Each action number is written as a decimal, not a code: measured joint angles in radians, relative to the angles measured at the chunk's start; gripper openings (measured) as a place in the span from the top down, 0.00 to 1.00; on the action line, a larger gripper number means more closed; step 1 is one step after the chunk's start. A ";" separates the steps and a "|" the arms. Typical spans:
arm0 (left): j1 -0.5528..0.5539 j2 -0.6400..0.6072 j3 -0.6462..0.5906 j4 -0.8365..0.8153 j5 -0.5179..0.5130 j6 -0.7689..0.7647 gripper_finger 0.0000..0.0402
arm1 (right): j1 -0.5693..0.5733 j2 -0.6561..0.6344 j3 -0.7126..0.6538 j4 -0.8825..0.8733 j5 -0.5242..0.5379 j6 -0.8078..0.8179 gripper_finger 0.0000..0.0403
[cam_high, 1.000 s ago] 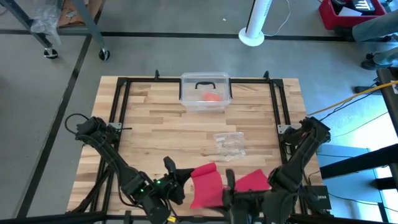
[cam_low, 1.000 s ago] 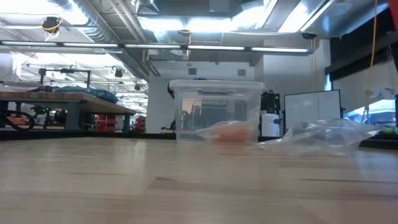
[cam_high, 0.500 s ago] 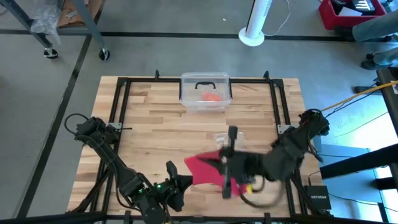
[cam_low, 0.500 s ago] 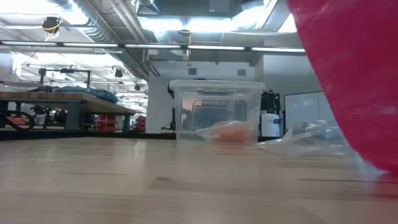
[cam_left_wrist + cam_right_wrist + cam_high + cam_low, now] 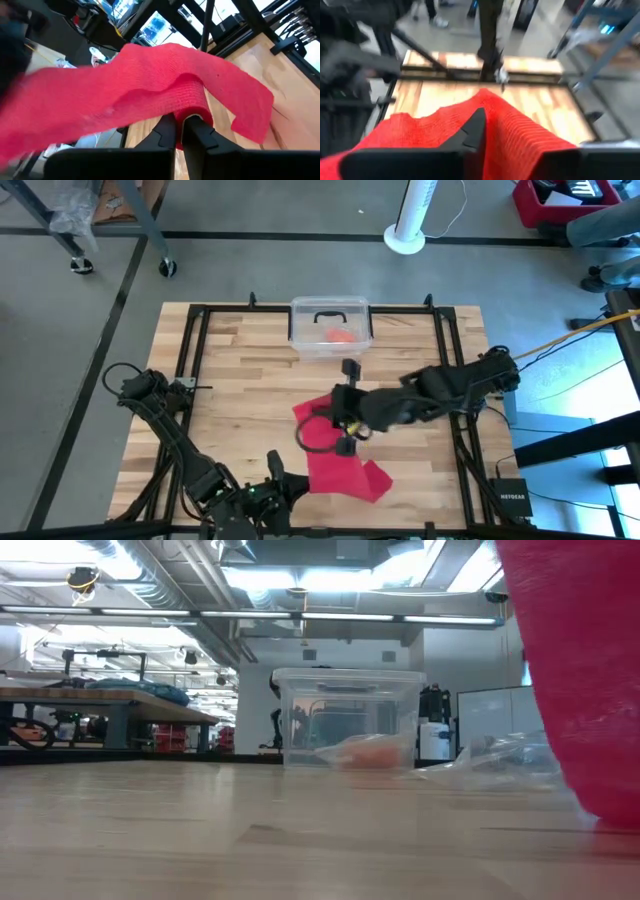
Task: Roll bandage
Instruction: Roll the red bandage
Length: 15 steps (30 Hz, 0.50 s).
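High view: bandage (image 5: 335,465) held up loose above near half of worktop (image 5: 240,370), long axis running from near edge toward centre. Left end effector (image 5: 180,131) at near edge, fingers shut tight on bandage's near end. Right end effector (image 5: 345,420) over far end, mid-worktop; cloth drapes across its fingers in wrist view, but grip or opening cannot be told. Left arm nearer the anchoring end; bandage extends away from it toward right arm.

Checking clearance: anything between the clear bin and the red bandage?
High view: bare wood only between the bin and the bandage, apart from the right gripper and a clear plastic bag under it.
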 joint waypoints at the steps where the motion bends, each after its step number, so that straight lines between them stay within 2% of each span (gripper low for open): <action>1: 0.000 0.000 0.000 0.000 0.000 -0.002 0.99 | -0.013 0.000 -0.022 -0.003 -0.031 0.018 0.78; 5: 0.007 0.000 0.000 -0.013 0.001 -0.036 0.99 | -0.059 0.000 -0.126 -0.012 -0.135 0.074 0.63; 9: 0.020 0.000 0.000 -0.109 0.000 -0.114 0.98 | -0.100 0.002 -0.243 -0.014 -0.239 0.112 0.53; 12: 0.038 0.000 0.000 -0.242 0.001 -0.268 0.99 | -0.123 0.002 -0.308 -0.008 -0.294 0.145 0.49; 15: 0.066 0.000 0.000 -0.392 0.030 -0.480 0.99 | -0.132 0.002 -0.355 0.006 -0.303 0.160 0.47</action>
